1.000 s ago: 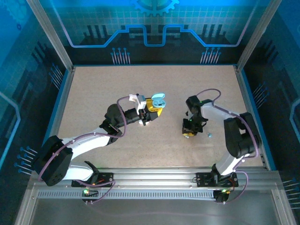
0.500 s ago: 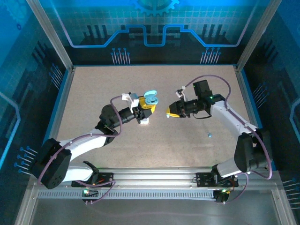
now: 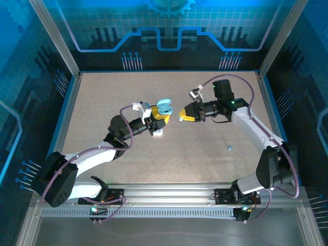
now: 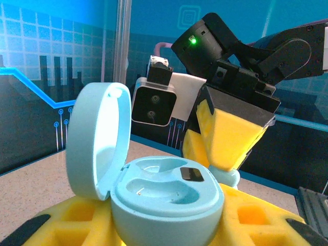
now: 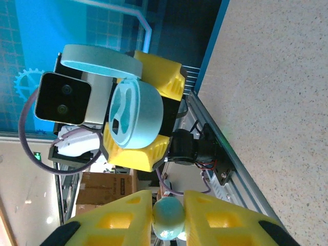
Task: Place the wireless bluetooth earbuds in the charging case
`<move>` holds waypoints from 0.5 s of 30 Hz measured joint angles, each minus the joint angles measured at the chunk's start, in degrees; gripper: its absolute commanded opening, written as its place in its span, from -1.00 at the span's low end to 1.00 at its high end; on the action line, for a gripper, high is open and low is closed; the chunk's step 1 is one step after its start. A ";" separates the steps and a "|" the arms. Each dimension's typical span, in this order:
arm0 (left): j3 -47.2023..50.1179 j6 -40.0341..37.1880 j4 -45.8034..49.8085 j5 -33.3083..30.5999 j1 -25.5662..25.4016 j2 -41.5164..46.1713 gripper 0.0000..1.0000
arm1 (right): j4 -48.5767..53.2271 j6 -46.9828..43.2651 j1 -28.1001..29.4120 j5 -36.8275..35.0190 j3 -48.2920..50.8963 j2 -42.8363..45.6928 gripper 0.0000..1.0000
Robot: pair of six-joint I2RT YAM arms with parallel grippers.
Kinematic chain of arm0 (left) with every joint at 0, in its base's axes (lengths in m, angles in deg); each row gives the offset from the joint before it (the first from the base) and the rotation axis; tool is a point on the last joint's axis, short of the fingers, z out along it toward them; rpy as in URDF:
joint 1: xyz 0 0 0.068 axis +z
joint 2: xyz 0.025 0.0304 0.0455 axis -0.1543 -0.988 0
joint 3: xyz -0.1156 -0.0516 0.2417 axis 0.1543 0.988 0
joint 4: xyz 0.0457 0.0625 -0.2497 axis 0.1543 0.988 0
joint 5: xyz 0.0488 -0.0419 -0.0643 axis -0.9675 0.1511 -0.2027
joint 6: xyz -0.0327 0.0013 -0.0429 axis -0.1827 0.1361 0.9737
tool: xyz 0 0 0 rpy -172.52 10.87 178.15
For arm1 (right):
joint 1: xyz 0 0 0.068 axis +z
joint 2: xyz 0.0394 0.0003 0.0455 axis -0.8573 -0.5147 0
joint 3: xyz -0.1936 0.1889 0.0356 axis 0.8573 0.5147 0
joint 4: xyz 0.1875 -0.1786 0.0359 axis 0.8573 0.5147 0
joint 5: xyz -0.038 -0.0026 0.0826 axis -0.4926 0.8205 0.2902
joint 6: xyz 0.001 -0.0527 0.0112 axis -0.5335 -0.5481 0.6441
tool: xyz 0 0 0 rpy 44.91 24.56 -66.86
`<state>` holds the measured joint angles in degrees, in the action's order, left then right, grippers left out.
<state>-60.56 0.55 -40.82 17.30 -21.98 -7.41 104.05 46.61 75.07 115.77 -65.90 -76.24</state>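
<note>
Swung up from its low spot near the table's right side a second ago, the right gripper (image 3: 182, 118) now points left at the case, slightly higher and closer than half a second back; its yellow fingers (image 5: 125, 218) are pinched nearly together on a teal bud (image 5: 169, 216), whose rounded end shows between the pads. Since the first frame the left gripper (image 3: 160, 119) has drifted a little left with its load, and it sits as it did in the second; it is clamped partway closed on the teal case (image 3: 163, 113), with the lid (image 3: 164, 105) hinged open.

From above, the two grippers face each other over mid-table, tips near but apart, and the held bud is too small to make out; the right wrist view shows it plainly, with the case (image 5: 136, 120) ahead, its mouth turned toward the camera and the lid (image 5: 100, 59) swung aside. The left wrist view adds detail: two wells in the case (image 4: 166, 197), a small dark patch beside them, the lid (image 4: 97, 138) standing at left, and the right gripper (image 4: 212, 164) just behind the rim, with the bud (image 4: 231, 178) at its tips, not yet inside.

One loose bud (image 3: 229, 147) lies on the table (image 3: 102, 102) where it lay before, well right of both grippers.
</note>
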 measured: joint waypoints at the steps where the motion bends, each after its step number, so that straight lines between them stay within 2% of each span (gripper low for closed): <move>1: 0.00 -0.07 0.00 0.11 0.00 0.00 -0.37 | -0.04 0.33 0.00 -0.04 -0.22 0.00 -0.53; 5: 0.00 -0.24 0.13 0.83 -0.02 -0.02 -0.36 | 0.15 0.52 0.02 -0.48 -1.95 0.07 -0.51; 15: -0.24 -1.60 0.87 1.95 -1.68 -1.44 -0.36 | 3.78 -4.63 2.69 -7.82 -7.82 3.02 -0.52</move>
<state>-60.80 -1.04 -39.95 19.24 -23.66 -8.86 107.83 41.98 77.76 107.94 -73.73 -73.22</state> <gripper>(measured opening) 0.374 0.240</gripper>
